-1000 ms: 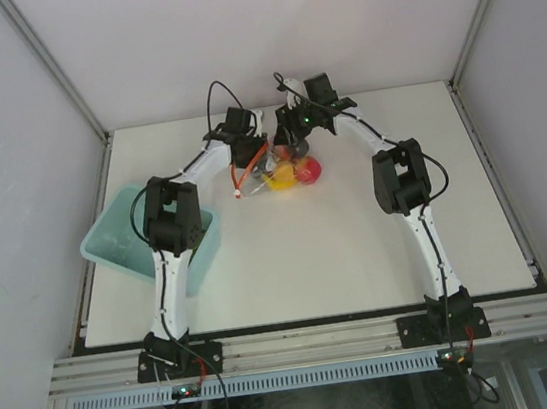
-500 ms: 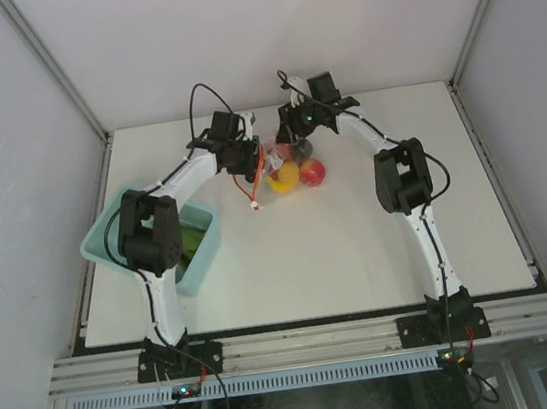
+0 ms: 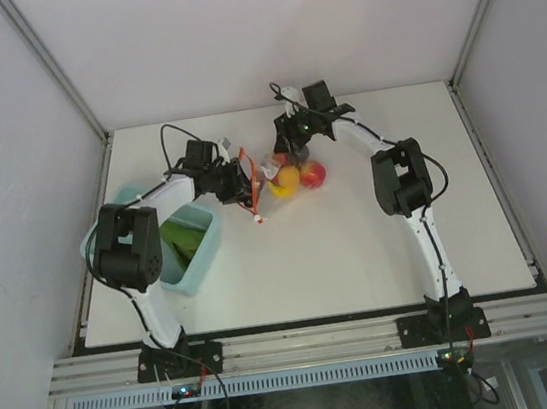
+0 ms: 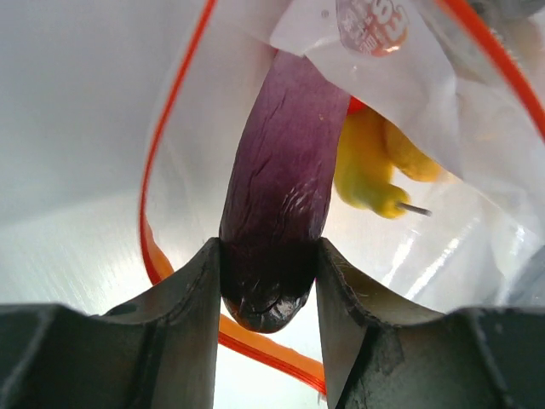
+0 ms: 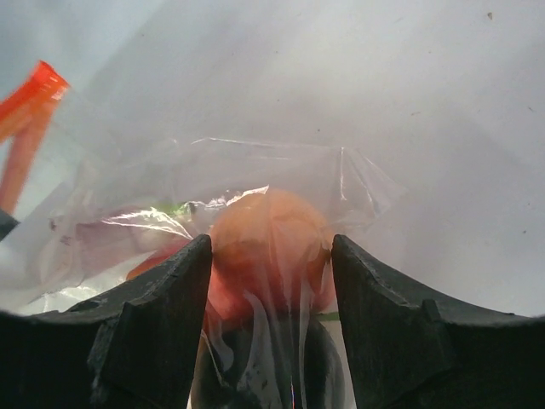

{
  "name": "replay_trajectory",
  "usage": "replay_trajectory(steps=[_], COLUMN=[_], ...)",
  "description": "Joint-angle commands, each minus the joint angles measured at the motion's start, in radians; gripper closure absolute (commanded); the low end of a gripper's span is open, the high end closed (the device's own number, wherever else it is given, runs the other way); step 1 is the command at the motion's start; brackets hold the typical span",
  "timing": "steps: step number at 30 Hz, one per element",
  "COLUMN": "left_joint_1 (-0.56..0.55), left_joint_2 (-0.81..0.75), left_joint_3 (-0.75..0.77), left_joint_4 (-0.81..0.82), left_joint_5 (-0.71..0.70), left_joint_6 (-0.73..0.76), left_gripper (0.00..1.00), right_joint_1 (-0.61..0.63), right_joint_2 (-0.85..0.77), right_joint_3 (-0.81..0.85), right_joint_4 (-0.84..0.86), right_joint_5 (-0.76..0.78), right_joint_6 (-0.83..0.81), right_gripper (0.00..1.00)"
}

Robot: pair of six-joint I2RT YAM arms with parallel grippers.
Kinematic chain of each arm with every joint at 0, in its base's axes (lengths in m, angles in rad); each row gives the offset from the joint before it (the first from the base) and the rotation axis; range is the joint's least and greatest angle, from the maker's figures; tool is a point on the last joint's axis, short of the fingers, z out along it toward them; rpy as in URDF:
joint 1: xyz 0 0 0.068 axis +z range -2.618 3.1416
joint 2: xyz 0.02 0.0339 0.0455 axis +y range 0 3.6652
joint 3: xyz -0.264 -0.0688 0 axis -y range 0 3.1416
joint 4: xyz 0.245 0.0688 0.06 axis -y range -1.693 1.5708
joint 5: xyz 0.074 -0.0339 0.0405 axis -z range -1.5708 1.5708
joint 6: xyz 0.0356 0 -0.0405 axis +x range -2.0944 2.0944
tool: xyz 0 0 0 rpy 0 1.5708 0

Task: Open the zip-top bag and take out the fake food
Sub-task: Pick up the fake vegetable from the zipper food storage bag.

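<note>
Near edge of the table (image 3: 361, 253): both arm bases, left and right.

Next out on the left we note a light blue bin (image 3: 199, 267). The left arm crosses over it and hides much of its rim. A green piece (image 3: 180, 242) lies inside.

Past the bin, the left gripper (image 3: 240, 183) points toward table centre. In its wrist view its fingers (image 4: 187, 332) are clamped on the end of a dark purple piece (image 4: 277, 196), one on each side, both touching. The red-orange zip strip (image 4: 157, 196) loops around the piece, so it sits in the open mouth of the zip-top bag (image 3: 289, 167). Behind the purple piece is a yellow pear- or pepper-like piece, partly veiled by crinkled film.

From above, a small white slider (image 3: 258, 220) hangs at the near end of the strip, just beside the left gripper. The bag lies mid-table toward the far side, between the two grippers. A red apple (image 3: 312, 173) shows through it on the right.

Farthest out, the right gripper (image 5: 271, 256) covers the bag's far end in the top view. In its wrist view an orange-peach fruit (image 5: 264, 221), seen through the film, fills the gap from finger to finger. We read these jaws as pinched on the bag around that fruit, though glare and folds blur the contact.
</note>
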Motion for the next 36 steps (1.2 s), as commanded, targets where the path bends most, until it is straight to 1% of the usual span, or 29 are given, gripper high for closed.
replay_trajectory(steps=[1, 3, 11, 18, 24, 30, 36], left_joint_1=[-0.009, -0.012, -0.029, -0.063, -0.087, -0.098, -0.098], left_joint_2=[-0.166, -0.201, -0.283, -0.294, -0.322, -0.342, -0.379], left_joint_3=[-0.024, -0.031, -0.053, 0.016, 0.027, 0.058, 0.093], left_joint_4=[0.026, -0.016, -0.129, -0.289, -0.352, -0.434, -0.522], left_joint_5=[-0.004, -0.053, -0.166, -0.253, -0.306, -0.382, -0.467], left_joint_6=[-0.036, -0.017, 0.013, 0.045, 0.045, 0.057, 0.071], left_gripper=[0.85, 0.85, 0.89, 0.9, 0.9, 0.91, 0.91], right_joint_1=[0.004, 0.004, -0.007, -0.009, -0.022, -0.04, -0.039], right_joint_2=[-0.117, -0.138, -0.188, -0.218, -0.234, -0.28, -0.303], right_joint_3=[-0.054, -0.079, -0.135, -0.169, -0.187, -0.255, -0.277], right_joint_4=[0.067, 0.086, 0.123, 0.147, 0.142, 0.201, 0.215], right_joint_5=[-0.011, -0.016, -0.038, -0.072, -0.072, -0.106, -0.136], right_joint_6=[-0.026, -0.024, -0.024, -0.028, -0.048, -0.032, -0.04], right_gripper=[0.42, 0.42, 0.4, 0.39, 0.39, 0.39, 0.39])
